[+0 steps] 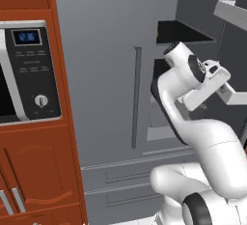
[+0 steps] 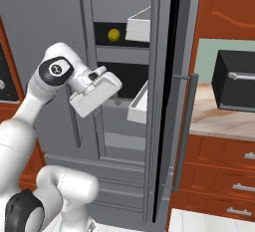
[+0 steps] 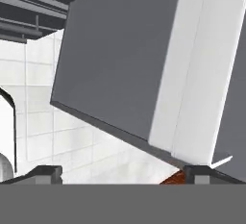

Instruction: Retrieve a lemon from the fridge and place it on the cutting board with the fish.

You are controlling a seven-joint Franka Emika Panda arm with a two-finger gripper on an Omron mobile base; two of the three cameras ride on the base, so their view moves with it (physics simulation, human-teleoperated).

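Note:
The tall grey fridge (image 1: 103, 64) has its left door shut and its right door (image 2: 167, 126) swung open. The lemon (image 2: 114, 35), small and bright yellow, lies on a black upper shelf inside. My gripper (image 2: 116, 98) is at the fridge opening, below the lemon and a shelf lower, beside a white door bin (image 2: 139, 104). In the hand view the gripper (image 3: 124, 172) is open, its tips far apart with nothing between them, looking down along the open door's grey inner side and a white bin (image 3: 144, 64). The cutting board and the fish are out of view.
A black-and-silver microwave (image 1: 29, 69) sits in the orange cabinet left of the fridge. A black toaster oven (image 2: 234, 79) stands on the counter to the right, over orange drawers (image 2: 224, 176). An upper white door bin (image 2: 139, 27) juts out near the lemon.

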